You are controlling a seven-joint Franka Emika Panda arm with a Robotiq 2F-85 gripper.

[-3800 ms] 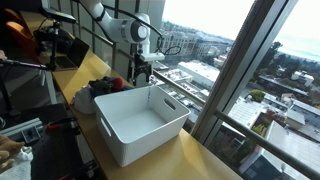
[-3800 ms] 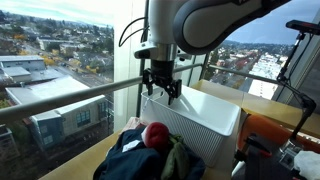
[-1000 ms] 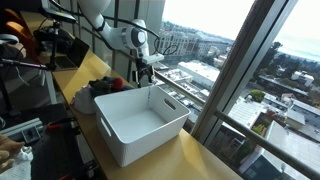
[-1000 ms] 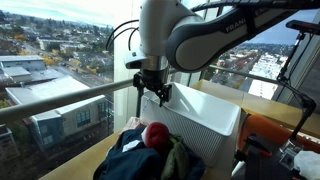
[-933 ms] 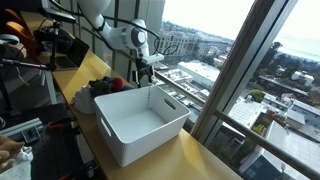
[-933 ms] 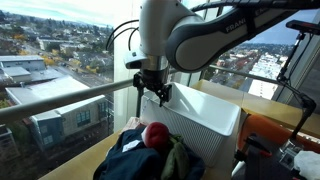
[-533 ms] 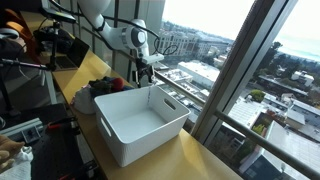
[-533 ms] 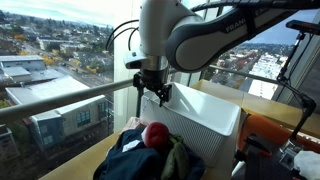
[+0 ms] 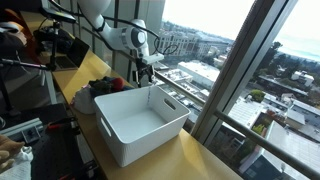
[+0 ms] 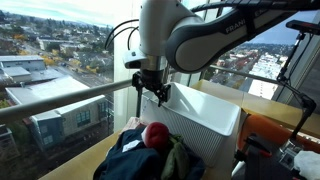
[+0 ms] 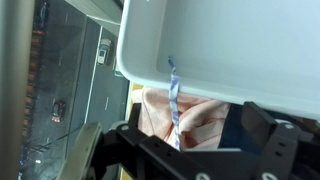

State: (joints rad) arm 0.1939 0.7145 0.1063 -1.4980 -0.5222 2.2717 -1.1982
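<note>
1. A pile of dark clothes (image 10: 130, 158) lies on the wooden table (image 9: 192, 156), touching the long side wall of the white bin (image 10: 215, 128). A red rounded thing (image 10: 156, 134) sits on top.
2. The gripper (image 10: 155, 95) hangs above the pile, near the bin's rim, clear of both in both exterior views.
3. In the wrist view its jaws stand wide apart. Between them a thin blue-and-white strip (image 11: 173, 95) shows over peach cloth (image 11: 205, 125); what it hangs from I cannot tell.
4. The bin stands upright farther right.
</note>
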